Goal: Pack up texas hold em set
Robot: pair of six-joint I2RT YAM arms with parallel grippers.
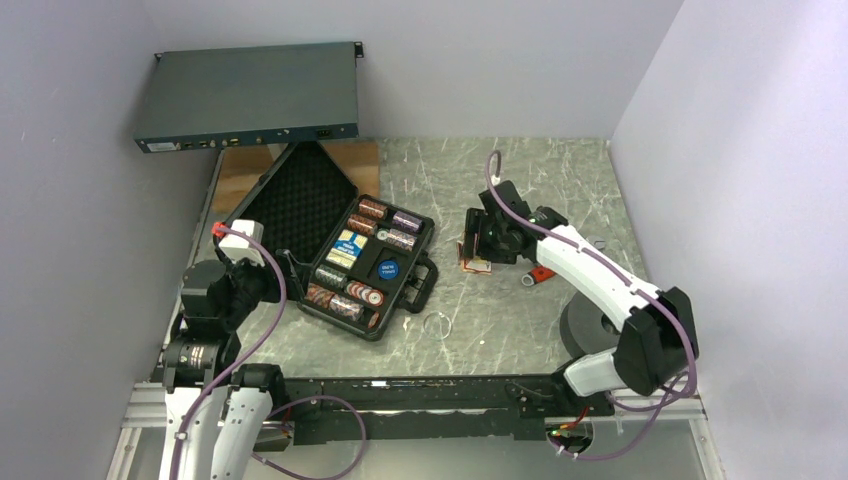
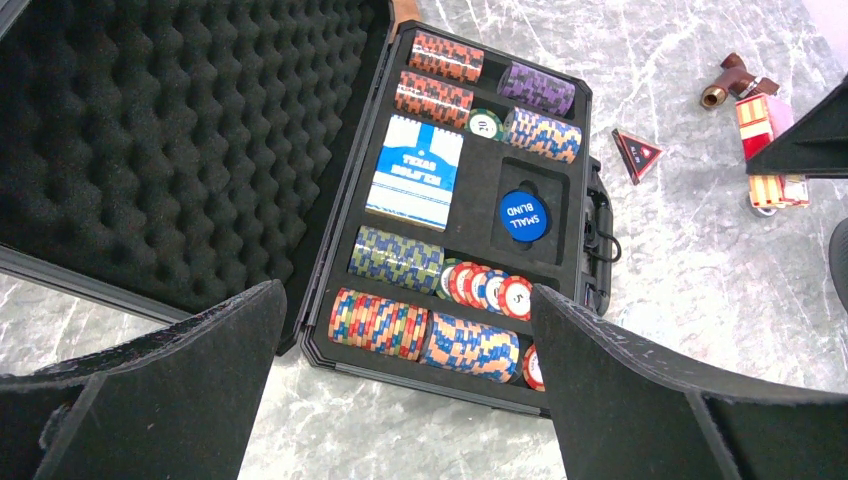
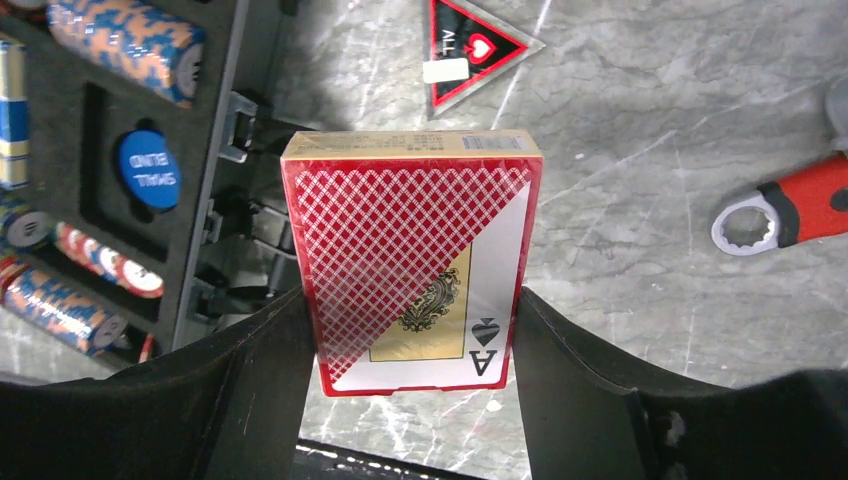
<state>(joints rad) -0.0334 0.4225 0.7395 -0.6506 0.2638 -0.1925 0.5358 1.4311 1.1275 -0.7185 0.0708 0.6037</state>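
Observation:
The black case (image 1: 418, 290) lies open at centre left, its foam-lined lid (image 1: 300, 200) tilted back. Its tray holds rolls of striped poker chips (image 2: 470, 345), a blue card box (image 2: 415, 172) and a blue disc (image 2: 524, 214). My right gripper (image 3: 412, 295) is shut on the red card box (image 3: 410, 240), right of the case and close above the table (image 1: 474, 262). My left gripper (image 2: 405, 300) is open and empty, over the case's near left corner. I see no orange disc.
A black and red triangular token (image 3: 470, 45) lies beyond the red box. A red-handled wrench (image 1: 538, 277) lies right of my right gripper. A metal ring (image 1: 436, 325) lies near the case's handle. A grey rack unit (image 1: 250, 95) leans on the back wall.

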